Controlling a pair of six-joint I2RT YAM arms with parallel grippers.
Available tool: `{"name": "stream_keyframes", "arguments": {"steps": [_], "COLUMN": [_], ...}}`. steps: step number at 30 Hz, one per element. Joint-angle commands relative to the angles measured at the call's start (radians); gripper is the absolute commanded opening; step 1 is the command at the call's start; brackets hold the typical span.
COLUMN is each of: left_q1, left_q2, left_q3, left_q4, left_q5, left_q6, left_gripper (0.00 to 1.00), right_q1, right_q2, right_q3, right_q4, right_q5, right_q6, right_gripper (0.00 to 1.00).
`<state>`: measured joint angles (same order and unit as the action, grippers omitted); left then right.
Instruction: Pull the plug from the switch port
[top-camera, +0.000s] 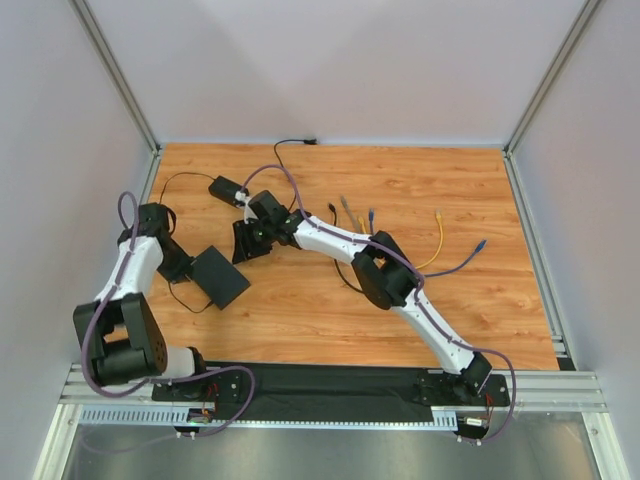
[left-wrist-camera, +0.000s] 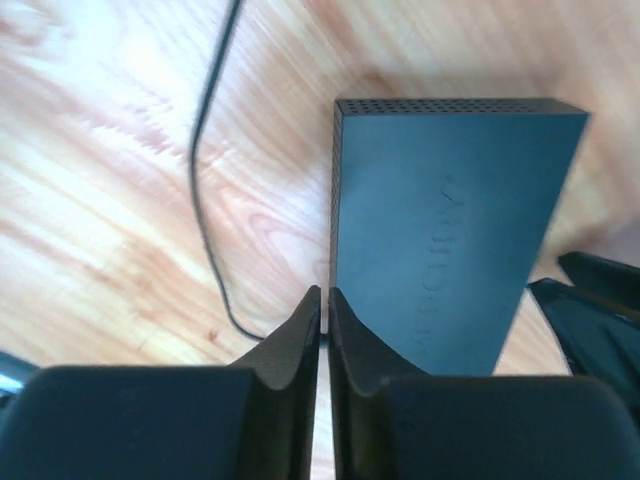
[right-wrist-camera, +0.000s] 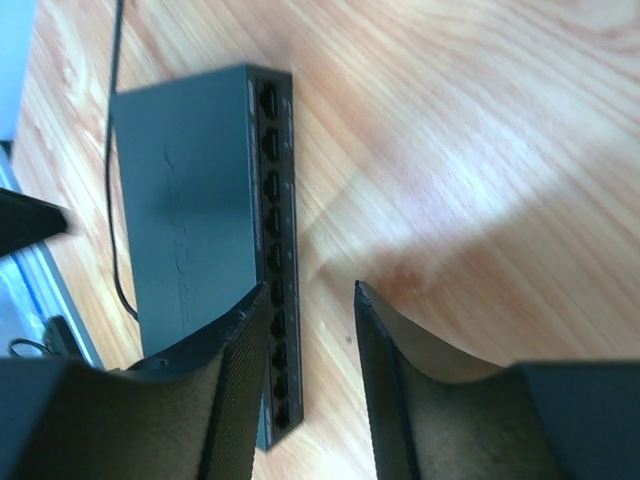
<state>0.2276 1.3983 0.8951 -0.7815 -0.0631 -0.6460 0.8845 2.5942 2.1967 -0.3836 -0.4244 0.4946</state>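
Just beside the spread-open right gripper: socket edge of the switch, flat on the tabletop, lengthwise along the gripper's reach; left gripper pinched together at the opposite side, perhaps touching.

Flat matte-black rectangular switch sat on the wooden tabletop, left of centre. Small black power brick lay behind it, nearer the back wall. Black two-finger left gripper was just beside the switch's left edge, and the black two-finger right gripper was by its socket edge. Thin yellow cable lay well apart, to the right.
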Motion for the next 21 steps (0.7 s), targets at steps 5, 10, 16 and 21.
{"name": "stream_keyframes", "arguments": {"steps": [5,10,16,21], "left_q1": [-0.004,-0.048,-0.048,-0.048], "left_q2": [-0.338,-0.488,-0.539,-0.59], "left_q3": [-0.073,-0.162,-0.269,-0.268], "left_q4": [-0.073,-0.053,-0.027,-0.108], "left_q5": [0.003,0.057,0.138,-0.021], "left_q6": [0.081,-0.155,-0.417,-0.585], "left_gripper": [0.43,0.46,0.39,0.4], "right_q1": [0.002,0.002,0.002,0.002], "right_q2": [-0.158,-0.224,-0.289,-0.276], "right_q3": [-0.115,-0.155,-0.236,-0.229], "right_q4": [-0.057,-0.089,-0.075,-0.066], "right_q5": [0.006,-0.057,-0.014,-0.034], "right_q6": [-0.136,-0.209,-0.232,-0.228], "right_gripper": [0.51,0.54,0.54,0.54]}}
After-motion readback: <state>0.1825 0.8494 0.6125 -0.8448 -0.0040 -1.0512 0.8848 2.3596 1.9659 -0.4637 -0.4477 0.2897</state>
